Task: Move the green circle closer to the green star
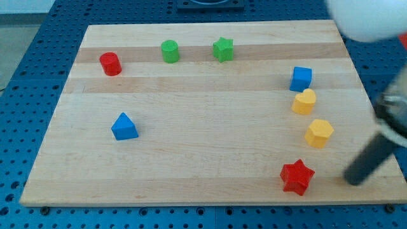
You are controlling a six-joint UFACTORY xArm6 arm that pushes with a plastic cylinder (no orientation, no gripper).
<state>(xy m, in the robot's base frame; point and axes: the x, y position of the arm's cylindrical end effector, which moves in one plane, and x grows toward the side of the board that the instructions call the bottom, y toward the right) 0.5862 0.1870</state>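
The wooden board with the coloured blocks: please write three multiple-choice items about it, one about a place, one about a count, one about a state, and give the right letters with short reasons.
1. Where is the green circle relative to the green star?
A. to the view's left of it
B. to the view's right of it
C. below it

2. How many yellow blocks lie on the board?
A. one
B. two
C. three

3. Is my tip touching the green circle?
A. yes
B. no, it is far away, near the red star
C. it is resting on top of it

Answers: 1 A, the circle sits left of the star with a gap between. 2 B, two yellow blocks at the view's right. 3 B, the tip is at the lower right.
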